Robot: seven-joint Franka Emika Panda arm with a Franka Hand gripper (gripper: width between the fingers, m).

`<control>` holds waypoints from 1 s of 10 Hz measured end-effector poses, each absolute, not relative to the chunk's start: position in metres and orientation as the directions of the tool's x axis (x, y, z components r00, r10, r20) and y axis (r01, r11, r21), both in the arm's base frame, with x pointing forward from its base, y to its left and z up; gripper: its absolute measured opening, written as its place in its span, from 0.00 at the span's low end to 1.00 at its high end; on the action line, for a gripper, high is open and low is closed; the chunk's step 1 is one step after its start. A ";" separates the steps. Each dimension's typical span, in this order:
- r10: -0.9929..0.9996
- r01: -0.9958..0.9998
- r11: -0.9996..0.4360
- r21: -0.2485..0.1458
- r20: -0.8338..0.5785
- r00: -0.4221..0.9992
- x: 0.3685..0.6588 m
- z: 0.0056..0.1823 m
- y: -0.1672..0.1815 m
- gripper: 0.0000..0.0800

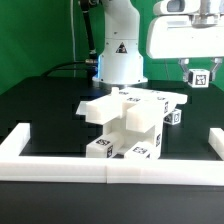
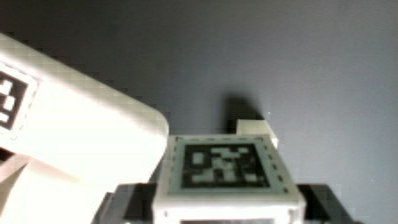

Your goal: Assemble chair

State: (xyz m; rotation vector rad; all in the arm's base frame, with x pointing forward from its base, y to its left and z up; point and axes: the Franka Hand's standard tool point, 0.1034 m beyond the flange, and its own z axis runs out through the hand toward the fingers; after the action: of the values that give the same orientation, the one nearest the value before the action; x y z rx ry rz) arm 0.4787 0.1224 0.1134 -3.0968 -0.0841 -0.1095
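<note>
One black table point(image 1: 40, 105) fills the scene, with a green backdrop point(image 1: 30, 30) behind it and a low white border wall point(image 1: 60, 165) along its front and side edges. Most chair parts point(image 1: 125, 118) lie clustered mid-table near the front edge, with the arm's base point(image 1: 120, 55) behind them. Toward the right edge, the gripper point(image 1: 199, 70) hangs high above the table, pointing down and pinching a small tagged block point(image 2: 222, 165) clear of the cluster.

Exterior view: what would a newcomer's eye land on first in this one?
The cluster of chunky white chair parts on the middle of the black table, several showing black-and-white tags. Then the hand, high at the exterior view's right, holding a small tagged block clear of the cluster.
</note>
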 end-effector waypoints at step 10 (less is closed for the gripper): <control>0.177 0.179 -0.983 -0.028 0.056 0.983 0.537 0.132 0.055 0.34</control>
State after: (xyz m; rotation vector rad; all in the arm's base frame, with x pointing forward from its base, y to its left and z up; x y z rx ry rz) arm 0.5372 0.0552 0.1324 -3.0954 -0.2781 -0.0835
